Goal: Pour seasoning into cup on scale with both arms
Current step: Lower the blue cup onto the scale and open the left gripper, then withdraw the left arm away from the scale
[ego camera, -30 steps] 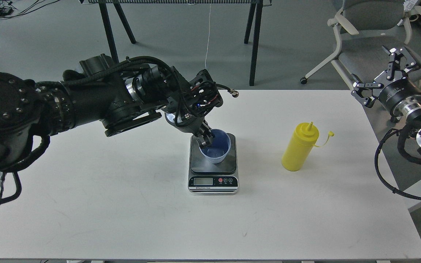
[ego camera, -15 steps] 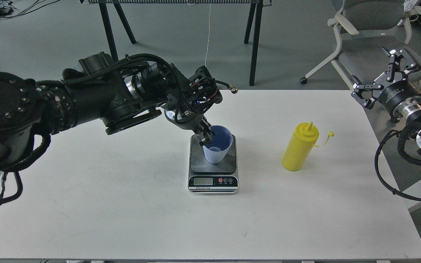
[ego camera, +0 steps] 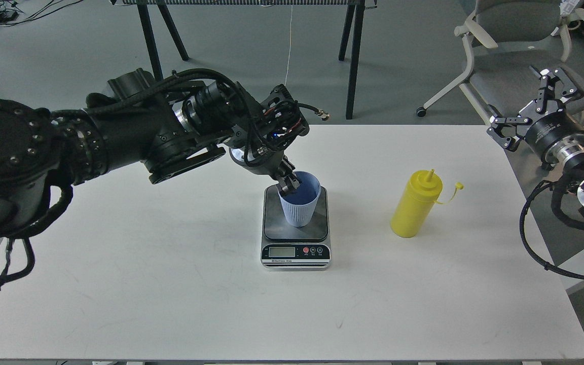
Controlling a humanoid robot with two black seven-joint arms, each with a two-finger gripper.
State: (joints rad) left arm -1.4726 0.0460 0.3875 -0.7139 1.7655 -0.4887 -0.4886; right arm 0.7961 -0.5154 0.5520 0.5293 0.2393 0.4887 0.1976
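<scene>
The light blue ribbed cup (ego camera: 300, 208) stands on the dark plate of the scale (ego camera: 296, 234) at the table's middle. My left gripper (ego camera: 290, 185) reaches down from the left and is shut on the cup's left rim, one finger inside and one outside. The yellow seasoning bottle (ego camera: 415, 208) stands upright to the right of the scale, its cap hanging off on its tether. My right gripper (ego camera: 521, 99) is open and empty, in the air beyond the table's right edge, well away from the bottle.
The white table (ego camera: 170, 284) ends well to the right of the bottle. A grey office chair (ego camera: 505, 45) stands behind my right arm. Black trestle legs (ego camera: 354, 56) stand behind the table's far edge.
My left gripper has risen slightly with the cup's rim in it, and the cup has turned from tilted to nearly upright on the scale. The right arm and the bottle have not moved.
</scene>
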